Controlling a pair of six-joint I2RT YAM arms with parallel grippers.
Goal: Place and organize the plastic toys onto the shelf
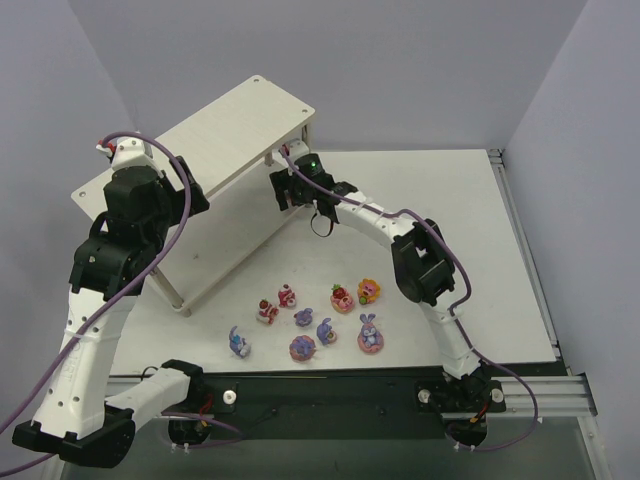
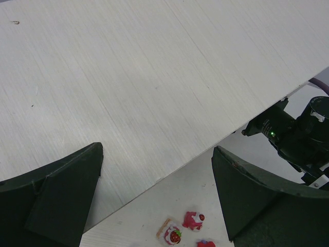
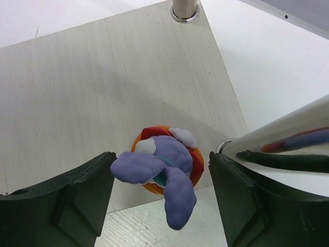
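The shelf stands at the back left, pale wood boards on white legs. My right gripper reaches in at its right end. In the right wrist view it is open, jaws on either side of a purple bunny on an orange-red base, which stands on the lower board near its edge. My left gripper is open and empty above the top board. Several toys lie on the table in front: strawberry bears, bunnies, an orange-yellow figure.
A shelf leg stands behind the bunny, and another leg is close beside my right finger. Two strawberry bears show below the shelf edge in the left wrist view. Grey walls enclose the white table.
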